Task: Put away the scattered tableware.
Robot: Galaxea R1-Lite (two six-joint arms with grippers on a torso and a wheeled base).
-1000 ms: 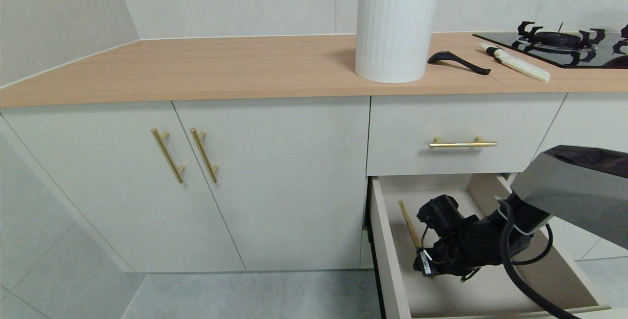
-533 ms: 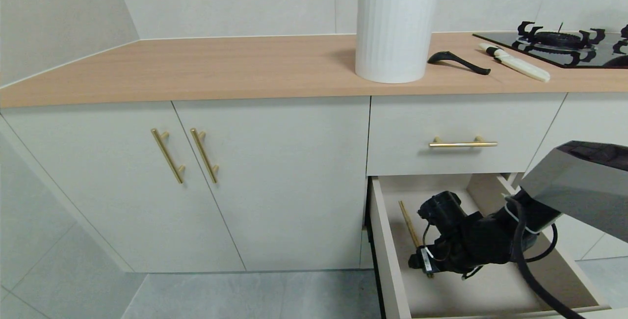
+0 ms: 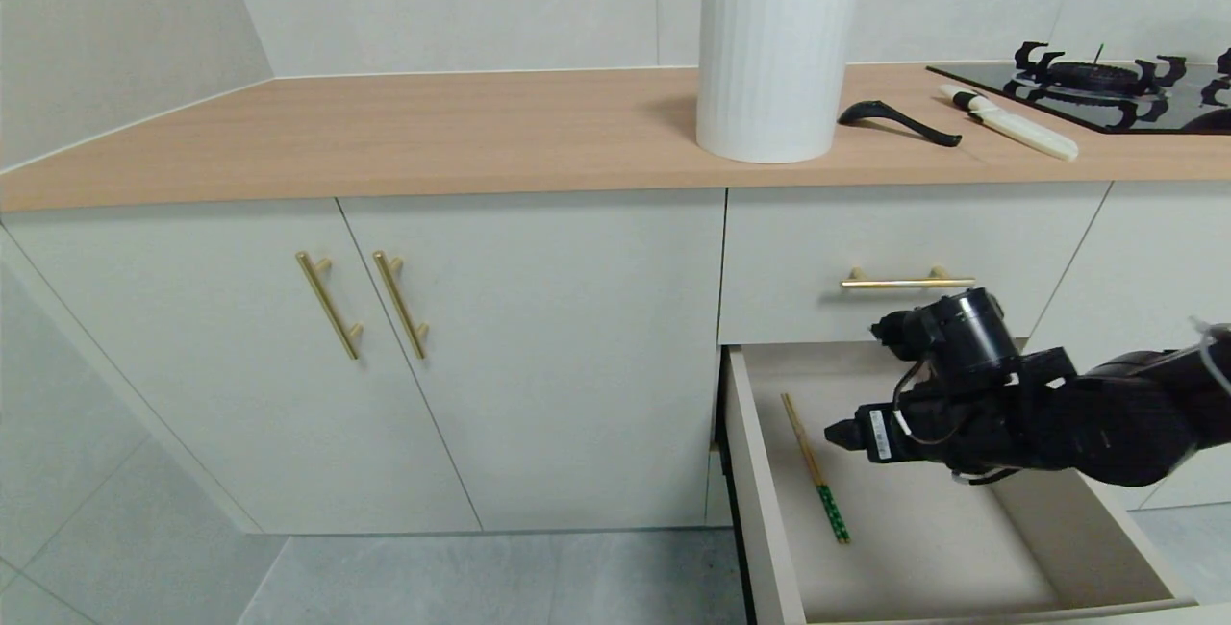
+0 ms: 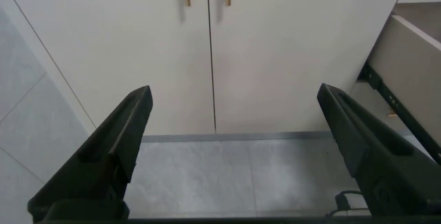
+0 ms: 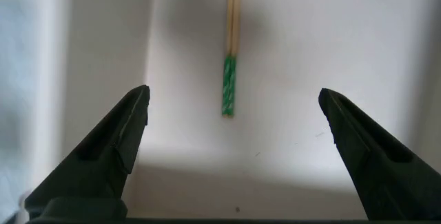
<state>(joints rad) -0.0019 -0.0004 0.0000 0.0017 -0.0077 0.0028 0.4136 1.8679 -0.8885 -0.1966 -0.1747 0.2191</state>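
A pair of wooden chopsticks (image 3: 814,467) with green ends lies on the floor of the open lower drawer (image 3: 760,490), near its left wall. In the right wrist view the chopsticks (image 5: 231,58) lie between and beyond the open fingers. My right gripper (image 3: 839,435) hovers above the drawer, open and empty, just right of the chopsticks. My left gripper (image 4: 234,148) hangs low, open, facing the cabinet doors (image 4: 207,45) and the floor. On the wooden counter (image 3: 385,135) lie a black spoon (image 3: 898,121) and a white knife (image 3: 1008,121).
A tall white ribbed vase (image 3: 775,43) stands on the counter beside the spoon. A black gas hob (image 3: 1106,91) sits at the far right. The upper drawer (image 3: 908,264) with a gold handle is closed above the open one. Two gold handles (image 3: 364,303) mark the left doors.
My right gripper has opened fully and has risen above the chopsticks, which still lie in the drawer.
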